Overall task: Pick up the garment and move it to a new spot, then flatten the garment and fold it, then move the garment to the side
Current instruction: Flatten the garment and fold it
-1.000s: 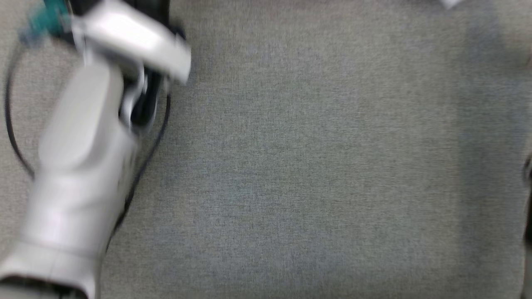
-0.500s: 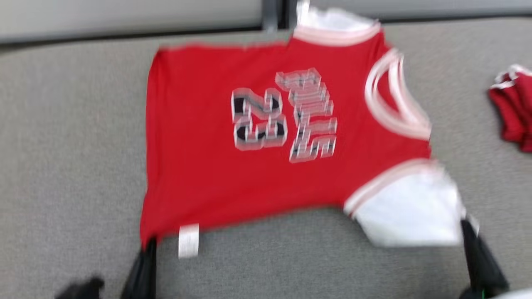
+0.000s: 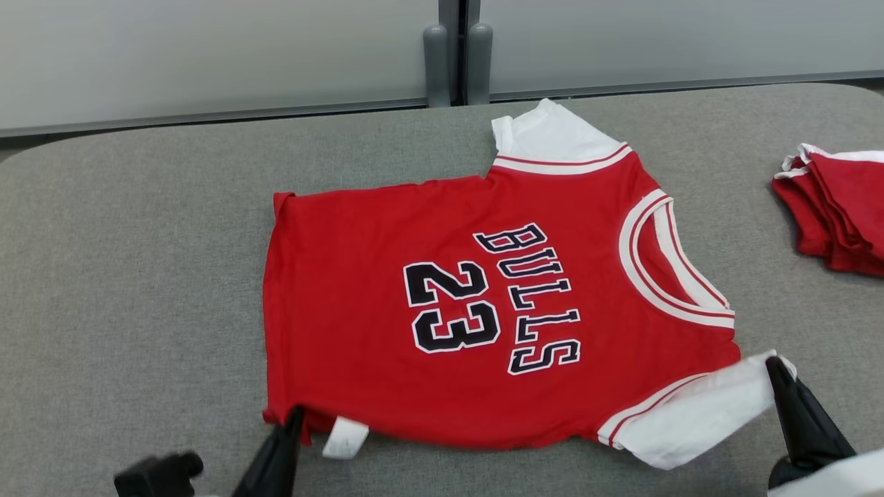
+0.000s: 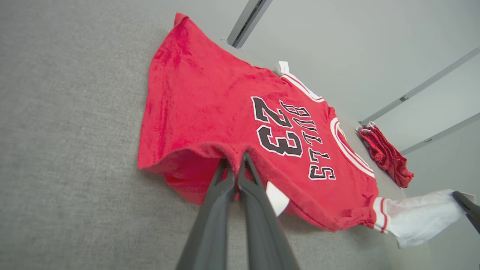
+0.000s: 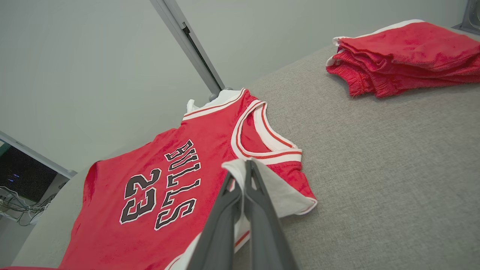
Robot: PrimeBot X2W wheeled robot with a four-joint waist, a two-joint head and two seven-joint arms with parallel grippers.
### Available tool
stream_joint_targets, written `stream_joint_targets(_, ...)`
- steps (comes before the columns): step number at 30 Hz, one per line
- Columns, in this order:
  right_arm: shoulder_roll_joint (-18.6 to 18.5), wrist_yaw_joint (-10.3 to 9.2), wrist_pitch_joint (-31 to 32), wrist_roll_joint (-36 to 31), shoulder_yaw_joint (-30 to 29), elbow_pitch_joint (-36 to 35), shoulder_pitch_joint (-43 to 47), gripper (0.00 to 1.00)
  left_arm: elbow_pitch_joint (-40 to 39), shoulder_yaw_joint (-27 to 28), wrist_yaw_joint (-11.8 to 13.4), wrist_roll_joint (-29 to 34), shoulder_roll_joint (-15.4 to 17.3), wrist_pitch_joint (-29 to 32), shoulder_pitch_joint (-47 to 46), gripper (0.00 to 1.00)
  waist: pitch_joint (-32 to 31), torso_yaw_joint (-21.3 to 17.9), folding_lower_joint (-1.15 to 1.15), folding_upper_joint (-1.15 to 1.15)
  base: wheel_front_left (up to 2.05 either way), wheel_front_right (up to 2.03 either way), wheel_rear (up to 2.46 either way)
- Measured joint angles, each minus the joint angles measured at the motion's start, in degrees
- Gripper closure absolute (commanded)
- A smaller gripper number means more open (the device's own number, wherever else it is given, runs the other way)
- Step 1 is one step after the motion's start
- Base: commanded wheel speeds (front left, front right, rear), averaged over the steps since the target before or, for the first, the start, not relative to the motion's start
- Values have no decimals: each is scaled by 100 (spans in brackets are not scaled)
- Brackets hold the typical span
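Camera has swung onto the spread red Bulls jersey (image 3: 449,310); left gripper (image 3: 297,414) clamps its hem (image 3: 266,310) at seven o'clock, right gripper (image 3: 773,364) its sleeve (image 3: 690,421) at five, ready for flattening.

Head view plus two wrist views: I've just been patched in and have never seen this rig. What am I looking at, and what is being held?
The machine is a two-armed robot. Each arm ends in a gripper with two long dark fingers. The head view comes from a camera on its head, looking down at a grey cloth-covered table. The other two views come from a camera on each wrist, looking along that gripper's fingers. A red jersey lies spread out on the table, print up. Further to the robot's right is a pile of folded red clothes. The left gripper is shut on the jersey's hem near a corner. The right gripper is shut on its white sleeve.
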Motion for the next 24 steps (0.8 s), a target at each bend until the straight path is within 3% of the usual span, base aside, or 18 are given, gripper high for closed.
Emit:
stream_joint_targets(5, -263, 0, 502, -220, 120, 610, -1253, 100, 131, 80, 221, 0, 137, 713, -1191, 100, 296, 112, 0, 0, 0, 0, 0)
stream_joint_targets(10, -534, 0, 738, -469, 287, 1261, -2337, 100, 644, -91, 285, 88, 156, 1289, -2211, 100, 655, 260, 0, 0, 0, 0, 0)
stream_joint_targets(19, -846, 0, 812, -805, 740, 2370, -3768, 100, 1507, -263, 294, 324, 181, 1575, -3014, 100, 1153, 400, 0, 0, 0, 0, 0)
stream_joint_targets(20, -901, 0, 792, -856, 839, 2450, -3846, 69, 1553, -266, 294, 324, 186, 1591, -3024, 100, 1177, 406, 0, 0, 0, 0, 0)
stream_joint_targets(21, -961, 1, 767, -902, 924, 2531, -3910, 0, 1602, -260, 299, 326, 193, 1590, -3023, 100, 1193, 414, 0, 0, 0, 0, 0)
stream_joint_targets(22, -1005, 1, 745, -913, 981, 2597, -3958, 0, 1635, -237, 322, 330, 205, 1557, -3021, 82, 1200, 421, 0, 0, 0, 0, 0)
stream_joint_targets(23, -1039, 1, 695, -910, 1017, 2621, -3983, 0, 1648, -211, 353, 352, 225, 1518, -3021, 54, 1197, 427, 0, 0, 0, 0, 0)
stream_joint_targets(24, -1070, 1, 675, -893, 1022, 2624, -3989, 0, 1655, -188, 363, 380, 257, 1479, -3011, 0, 1188, 432, 0, 0, 0, 0, 0)
